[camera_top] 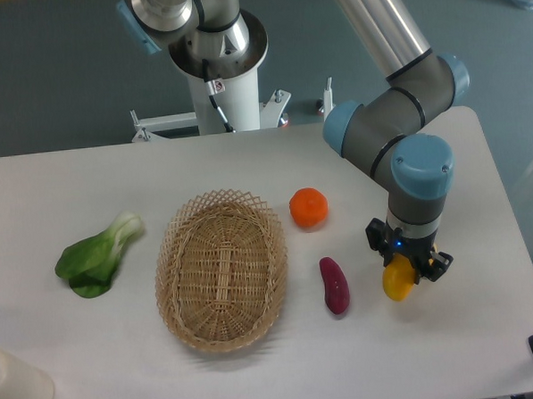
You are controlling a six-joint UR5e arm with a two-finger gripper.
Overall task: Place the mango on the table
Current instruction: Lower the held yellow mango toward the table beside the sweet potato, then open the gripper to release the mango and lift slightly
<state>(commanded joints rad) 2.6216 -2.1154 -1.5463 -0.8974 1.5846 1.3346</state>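
Note:
The mango point(397, 282) is a smooth yellow fruit at the right of the white table point(258, 370). My gripper point(406, 265) points straight down over it, and its black fingers sit around the mango's upper part. The mango's lower end shows below the fingers, at or just above the tabletop; I cannot tell whether it touches. The fingers appear closed on the fruit. The mango's top is hidden by the gripper.
A dark purple oblong vegetable point(334, 285) lies left of the mango. A round orange fruit point(309, 207) lies behind it. An empty oval wicker basket point(222, 269) stands mid-table. A leafy green point(98, 256) lies at left. A white cylinder point(17, 384) is at the front left corner.

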